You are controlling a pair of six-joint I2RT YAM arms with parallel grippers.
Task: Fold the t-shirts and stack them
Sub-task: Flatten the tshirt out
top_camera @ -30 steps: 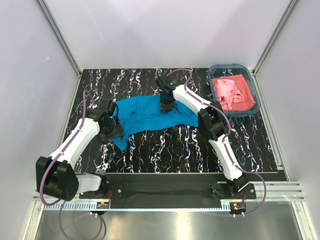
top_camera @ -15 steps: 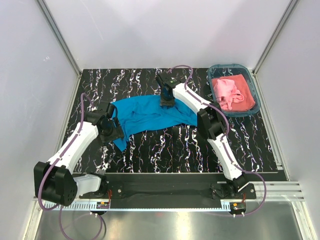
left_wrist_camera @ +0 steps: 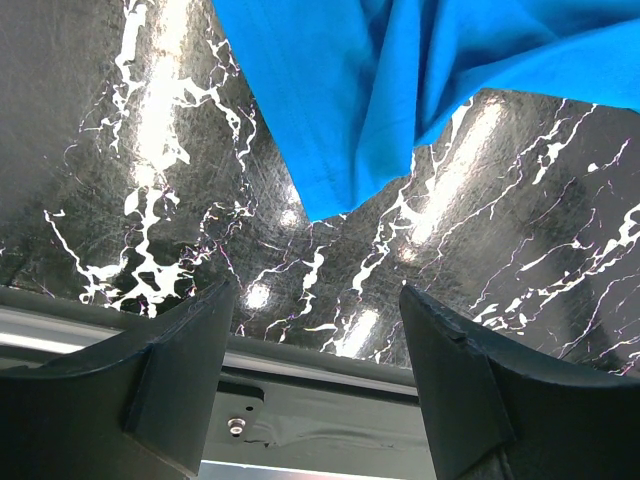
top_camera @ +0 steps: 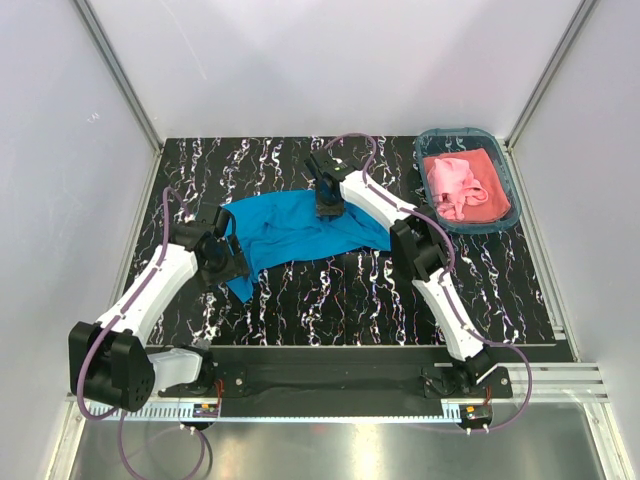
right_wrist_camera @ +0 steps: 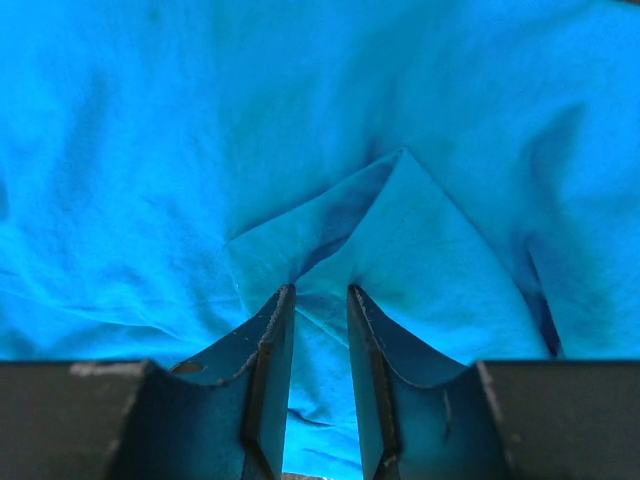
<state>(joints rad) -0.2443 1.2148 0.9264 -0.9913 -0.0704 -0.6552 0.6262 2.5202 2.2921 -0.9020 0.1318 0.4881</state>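
The turquoise-blue t-shirt [top_camera: 290, 230] lies spread and creased on the black marbled table [top_camera: 340, 290]. My right gripper [top_camera: 328, 207] is at its far edge, slightly open over a raised fold of the shirt [right_wrist_camera: 200, 150]; cloth fills the narrow gap at the gripper [right_wrist_camera: 320, 292]. My left gripper [top_camera: 230, 264] is open and empty by the shirt's left side. In the left wrist view the gripper [left_wrist_camera: 315, 310] sits over bare table, just short of the shirt's pointed corner [left_wrist_camera: 350, 90]. The salmon pink t-shirt [top_camera: 460, 183] lies crumpled in the basket.
The teal plastic basket [top_camera: 507, 190] stands at the table's far right corner. White walls close in the table on three sides. The table's near edge and a metal rail [left_wrist_camera: 330, 430] show between the left fingers.
My right gripper has shifted slightly left and away. My left arm has drawn back a little toward the left, its gripper staying by the shirt's left edge.
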